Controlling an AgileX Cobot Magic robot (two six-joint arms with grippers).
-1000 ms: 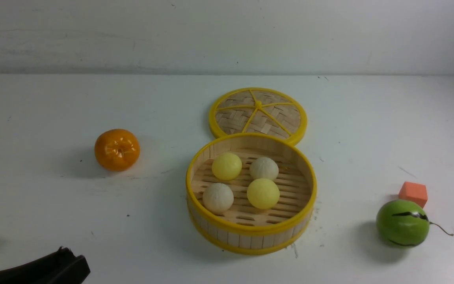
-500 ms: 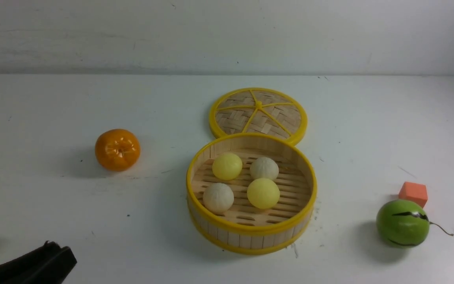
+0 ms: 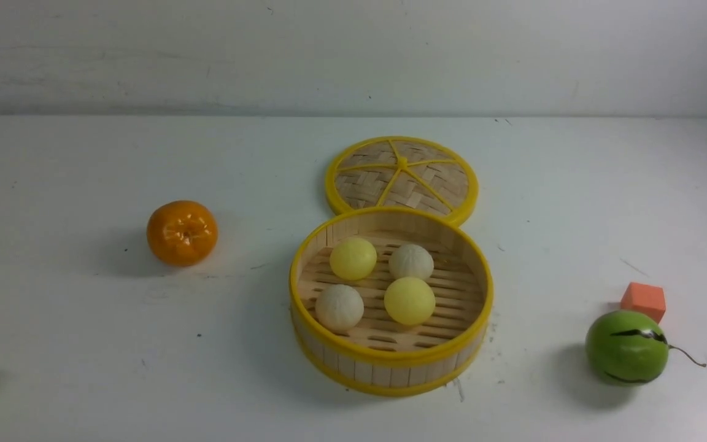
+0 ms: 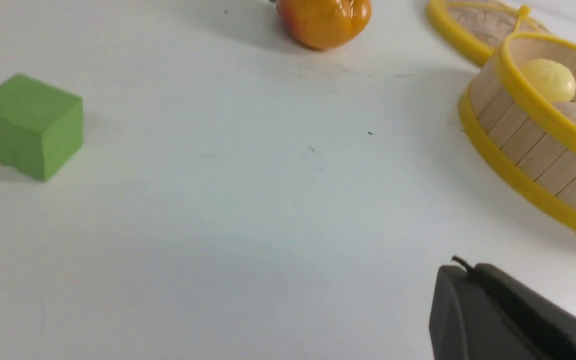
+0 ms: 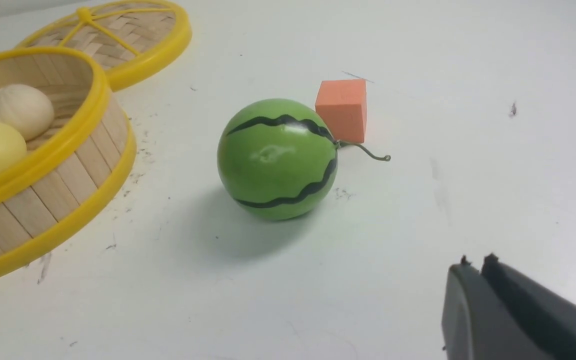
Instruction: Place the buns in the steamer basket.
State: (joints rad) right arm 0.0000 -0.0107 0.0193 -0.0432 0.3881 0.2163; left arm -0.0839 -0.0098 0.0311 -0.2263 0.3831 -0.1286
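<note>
Yellow and off-white, all four buns (image 3: 375,282) sat inside the steamer basket (image 3: 390,366), near the middle of the table (image 3: 83,344). So the job looked done, and nothing more seemed to be called for than keeping both arms away.

The front view showed no arms at all. Only the wrist views did. The left gripper (image 4: 460,267) looked closed and held nothing. The right gripper (image 5: 475,262) showed a thin slit between its tips and was empty too. The left wrist view alone showed the whole green block (image 4: 27,125).
</note>
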